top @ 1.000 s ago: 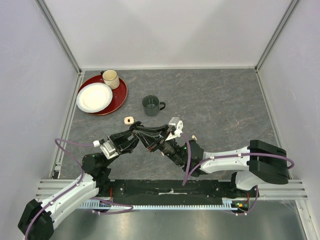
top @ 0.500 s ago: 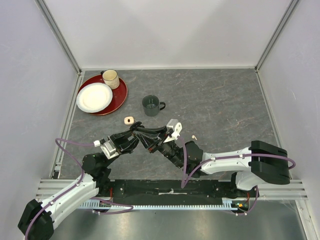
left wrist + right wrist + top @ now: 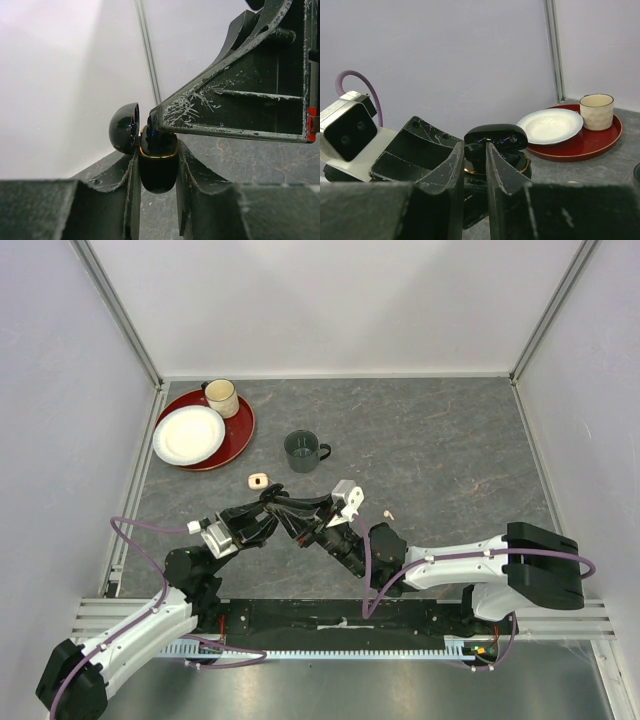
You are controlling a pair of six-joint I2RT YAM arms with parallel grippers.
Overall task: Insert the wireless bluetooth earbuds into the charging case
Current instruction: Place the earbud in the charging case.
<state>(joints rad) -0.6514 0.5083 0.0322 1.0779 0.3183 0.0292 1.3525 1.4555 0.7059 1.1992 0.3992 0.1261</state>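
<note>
Black with a gold rim, the charging case (image 3: 158,172) stands upright near the middle of the table (image 3: 440,440), clamped between the 2 fingers of the left gripper (image 3: 157,152). Its lid (image 3: 124,129) is swung open toward 11 o'clock, so the wells face up. The right gripper (image 3: 474,148) meets it from 3 o'clock, fingers drawn nearly together on a small dark shape, apparently 1 black earbud (image 3: 474,154), at the case mouth. Whether it is seated cannot be told. Gripping the case likely gives the other arm a steady target. 1 white earbud (image 3: 388,513) lies on the table at 3 o'clock of the pair, not yet collected. A small cream object (image 3: 258,480) sits at 11 o'clock and a green mug (image 3: 303,450) at 12. A red tray (image 3: 243,425) with plate (image 3: 187,434) and cup (image 3: 221,397) lies farther out at 10.
</note>
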